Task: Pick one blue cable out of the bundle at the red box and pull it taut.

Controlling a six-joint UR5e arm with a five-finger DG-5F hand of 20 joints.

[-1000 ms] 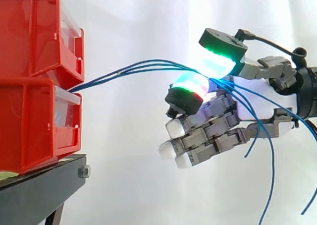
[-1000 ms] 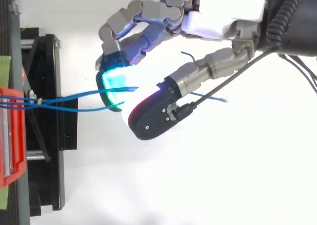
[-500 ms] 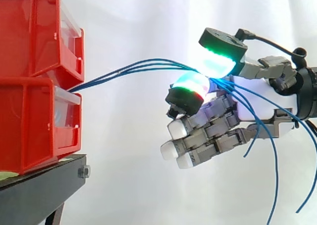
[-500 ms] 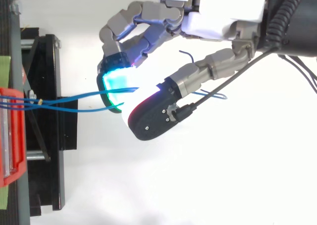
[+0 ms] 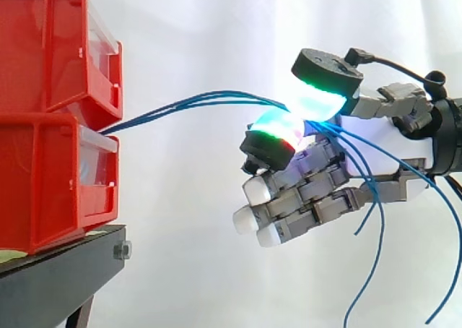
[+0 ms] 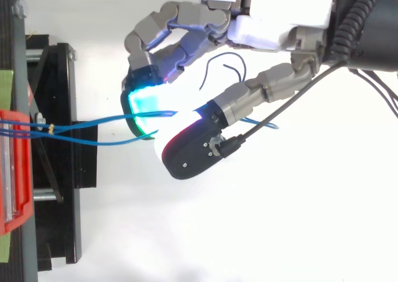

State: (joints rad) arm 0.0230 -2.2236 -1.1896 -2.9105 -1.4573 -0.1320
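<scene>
Loose tails behind the hand (image 5: 393,144) have swung since a second ago — in the top view one now curls into a dark loop beside the palm — while the pinch has barely shifted. Thumb and one finger are closed pad to pad on the blue cables (image 5: 195,100), several strands rather than one, the other fingers curled beneath. The strands run in a shallow arc to the gap between the red bins (image 5: 43,162) on the stand (image 5: 65,270).
</scene>
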